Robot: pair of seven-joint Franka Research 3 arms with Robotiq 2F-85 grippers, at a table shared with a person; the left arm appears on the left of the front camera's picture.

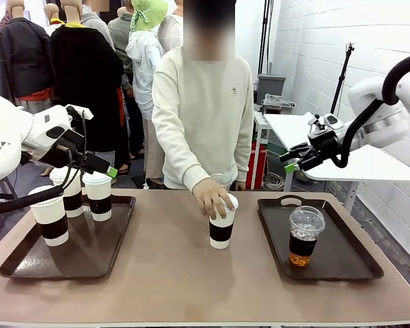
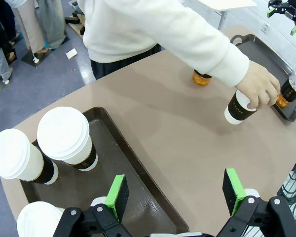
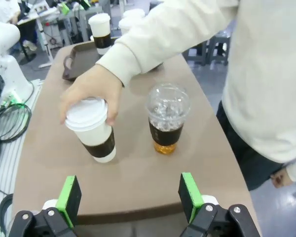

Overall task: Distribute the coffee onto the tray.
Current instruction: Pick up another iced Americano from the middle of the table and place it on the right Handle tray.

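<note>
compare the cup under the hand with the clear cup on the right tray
The paper cup is white and opaque with a flat lid; the clear cup is see-through with a dome lid. The paper cup stands on the bare table; the clear cup stands on the right tray. The hand rests on the paper cup's lid; nothing touches the clear cup. Both are upright and lidded.

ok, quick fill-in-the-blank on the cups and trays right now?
The dark brown tray on the robot's left holds ___ tall white paper cups with dark sleeves.
The person's hand rests on another such cup, standing on the ___ between the trays.
The matching right tray holds one ___ plastic dome-lidded cup of amber liquid.
The left gripper and right gripper have their fingers ___.
Missing: three; table; clear; open.
</note>
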